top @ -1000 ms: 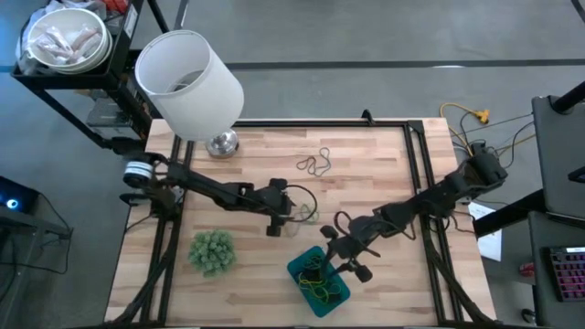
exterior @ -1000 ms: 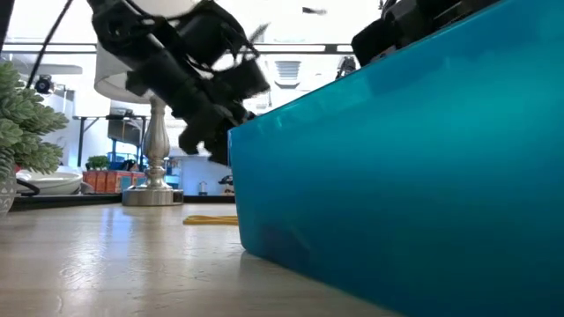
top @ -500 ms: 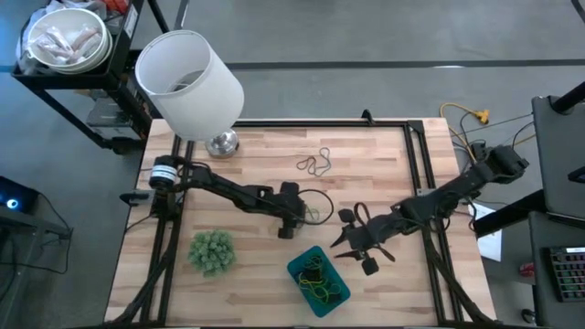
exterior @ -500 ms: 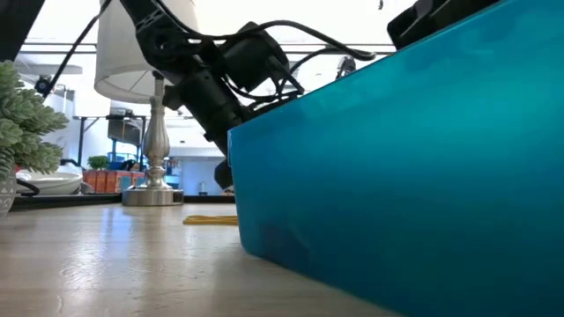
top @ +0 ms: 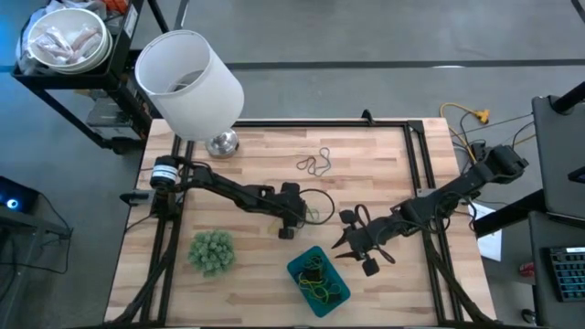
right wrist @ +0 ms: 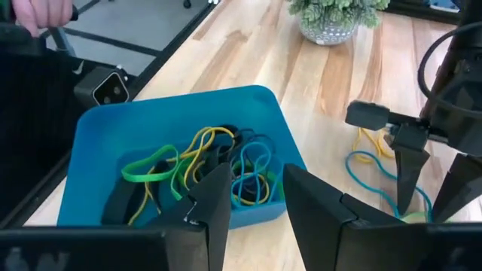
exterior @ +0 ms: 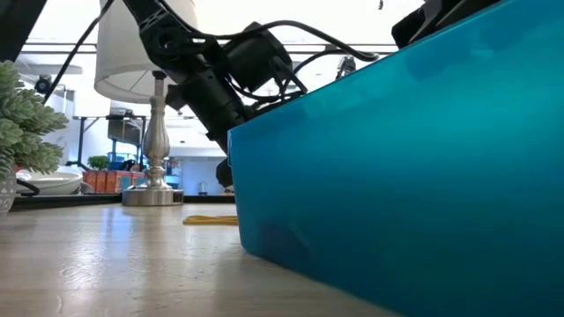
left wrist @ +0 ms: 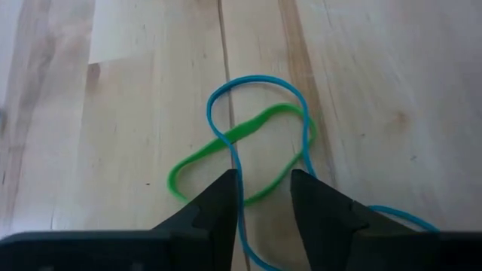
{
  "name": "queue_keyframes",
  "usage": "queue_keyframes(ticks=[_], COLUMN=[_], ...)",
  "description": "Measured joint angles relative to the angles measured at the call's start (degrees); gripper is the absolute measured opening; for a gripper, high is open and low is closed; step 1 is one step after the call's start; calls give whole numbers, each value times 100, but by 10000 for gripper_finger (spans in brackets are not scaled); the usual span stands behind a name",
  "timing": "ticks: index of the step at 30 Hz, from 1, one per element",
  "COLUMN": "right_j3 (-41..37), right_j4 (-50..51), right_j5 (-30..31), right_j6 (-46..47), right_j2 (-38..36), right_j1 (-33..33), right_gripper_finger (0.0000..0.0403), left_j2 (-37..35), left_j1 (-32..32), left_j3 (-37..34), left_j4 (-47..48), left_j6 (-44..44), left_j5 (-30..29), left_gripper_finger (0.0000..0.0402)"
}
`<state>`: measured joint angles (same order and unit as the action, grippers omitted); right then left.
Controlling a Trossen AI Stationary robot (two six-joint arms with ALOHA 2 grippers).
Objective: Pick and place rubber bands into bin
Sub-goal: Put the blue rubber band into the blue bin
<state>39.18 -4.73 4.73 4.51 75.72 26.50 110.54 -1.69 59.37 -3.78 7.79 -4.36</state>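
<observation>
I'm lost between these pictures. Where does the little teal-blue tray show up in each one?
High view: shallow teal-blue rectangular tray, low centre, rubber bands inside.
Low view: its blue wall fills the right side, close up.
Left wrist view: not in it.
Right wrist view: centre-left, bands inside.
Shared landmark: fuzzy green ball plant, also and.

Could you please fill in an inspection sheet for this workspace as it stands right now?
Surface: wooden table, bare planks.
Job's things: bin holding mixed rubber bands; a green band crossed with a blue band on the wood; tan bands farther back.
Clutter: fuzzy green ball; white lamp.
Grippers: left gripper down at the green and blue bands, fingers apart; right gripper open beside the bin.
Cables: black cable looped at the left wrist.
Surroundings: bowl on a side rack.
</observation>
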Motion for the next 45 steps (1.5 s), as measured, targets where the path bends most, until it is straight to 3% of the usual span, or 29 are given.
queue_keyframes(ticks=[6,27,45], right_j3=[0,-14,-98], right_j4=[4,-1,-11], right_j5=[-1,-4,-7], right_j6=[77,153,260], right_j2=[20,20,22], right_j1=[0,0,-2], right_gripper_finger=[117,110,93], left_j2=[0,-12,-129], left_j1=[59,439,449], left_j3=[9,4,-13], left_j4=[-8,-41,-120], left_j6=[-2,-411,-420], left_j5=[69,1230,1146], left_gripper_finger=[107,107,107])
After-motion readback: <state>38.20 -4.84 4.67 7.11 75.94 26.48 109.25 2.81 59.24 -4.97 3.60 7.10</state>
